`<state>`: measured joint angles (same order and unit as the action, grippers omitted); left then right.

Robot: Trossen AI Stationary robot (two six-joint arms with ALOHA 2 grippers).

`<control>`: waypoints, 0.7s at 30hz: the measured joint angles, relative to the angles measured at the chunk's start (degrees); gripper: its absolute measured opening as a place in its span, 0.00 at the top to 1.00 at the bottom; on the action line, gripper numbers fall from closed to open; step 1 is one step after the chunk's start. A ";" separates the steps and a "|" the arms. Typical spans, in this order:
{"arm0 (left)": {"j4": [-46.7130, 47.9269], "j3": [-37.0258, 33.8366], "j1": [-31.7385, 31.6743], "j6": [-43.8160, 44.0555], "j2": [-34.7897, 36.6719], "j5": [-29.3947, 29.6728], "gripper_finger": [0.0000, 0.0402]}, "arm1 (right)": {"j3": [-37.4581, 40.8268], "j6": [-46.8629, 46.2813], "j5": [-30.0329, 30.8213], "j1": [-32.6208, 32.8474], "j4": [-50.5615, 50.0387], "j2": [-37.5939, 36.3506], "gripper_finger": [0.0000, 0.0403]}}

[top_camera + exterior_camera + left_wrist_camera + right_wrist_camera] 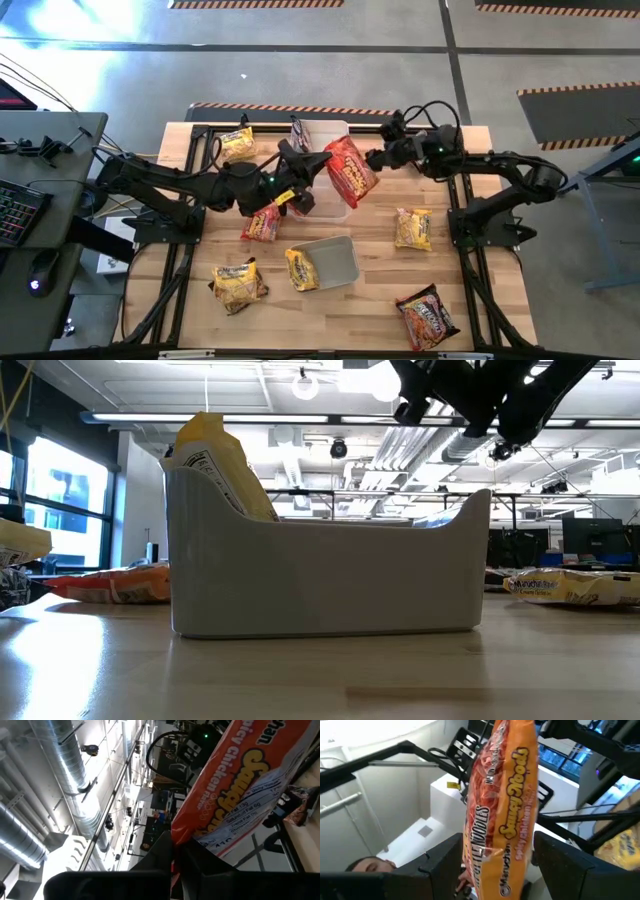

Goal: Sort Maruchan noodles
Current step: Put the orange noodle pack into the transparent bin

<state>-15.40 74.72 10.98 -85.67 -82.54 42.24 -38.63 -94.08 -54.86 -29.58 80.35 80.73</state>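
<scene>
On the left of the high view, the left arm reached toward the middle of the table. A yellow packet (238,143) lay in the upper left part of the table, and another yellow packet (238,286) lay lower down on the left. A red packet (262,224) sat just under the left arm.

The left gripper (322,159) was near the middle top of the picture. Its fingers were pinched tight on one edge of the red noodle packet (351,170). In the left wrist view the red noodle packet (240,785) filled the upper right of the picture, with the dark fingers (165,855) squeezing its edge.

The red noodle packet hung in the air over the white tub (325,170) at the top middle. A second tub (335,262) sat lower in the middle, with a yellow packet (302,270) leaning in its left end. The low view showed this tub (330,580) in the middle of the picture.

Right of the red noodle packet was the right gripper (376,160). Its fingers stood wide, one on each side of the packet's other end, and I could not tell if they had hold of it. The right wrist view showed the packet (505,805) standing between them.

Farther right lay a yellow packet (413,228), and a dark red packet (428,316) lay at the lower right.
</scene>
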 joint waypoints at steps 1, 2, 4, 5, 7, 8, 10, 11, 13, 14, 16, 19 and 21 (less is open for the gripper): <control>-0.02 0.00 0.00 0.00 0.00 -0.21 1.00 | 0.00 0.00 1.07 0.87 0.03 0.00 0.41; -0.06 0.00 0.00 0.02 0.00 -0.39 1.00 | 0.00 0.00 2.05 1.78 0.01 0.00 0.41; -0.53 0.00 -0.14 0.04 0.05 -0.98 1.00 | -0.02 -0.42 3.70 3.73 -0.04 0.00 0.41; -0.78 0.02 -0.15 0.07 0.10 -1.15 1.00 | -0.26 -0.55 4.26 4.74 -0.14 0.00 0.41; -1.10 0.10 -0.15 0.07 0.24 -1.31 1.00 | -1.10 -0.11 5.68 6.63 -0.39 0.04 0.41; -1.22 0.13 -0.15 0.09 0.33 -1.38 1.00 | -1.60 0.16 6.53 7.41 -0.37 0.04 0.41; -1.75 0.20 -0.19 0.11 0.35 -1.34 1.00 | -2.65 1.01 8.13 8.53 -0.36 0.04 0.41; -1.88 0.24 -0.20 0.10 0.37 -1.24 1.00 | -3.03 1.50 8.97 9.00 -0.43 0.04 0.41; -2.13 0.24 -0.23 0.09 0.39 -1.10 1.00 | -3.56 2.19 10.54 9.69 -0.89 0.04 0.41; -2.05 0.24 -0.26 0.10 0.39 -0.97 1.00 | -3.56 2.43 11.40 9.89 -0.89 0.04 0.41; -2.02 0.24 -0.26 0.03 0.39 -0.54 1.00 | -3.56 2.41 12.29 10.07 -1.24 0.04 0.41; -2.30 0.20 -0.22 -0.91 0.31 -0.53 1.00 | -3.56 1.94 12.75 10.11 -5.02 0.04 0.41; -2.55 0.07 -0.22 -1.48 0.08 -0.56 1.00 | -3.56 1.64 12.65 10.09 -8.04 0.04 0.41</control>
<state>-17.95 74.79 10.76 -87.15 -82.46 41.68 -42.19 -92.45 -42.21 -19.49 72.31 80.77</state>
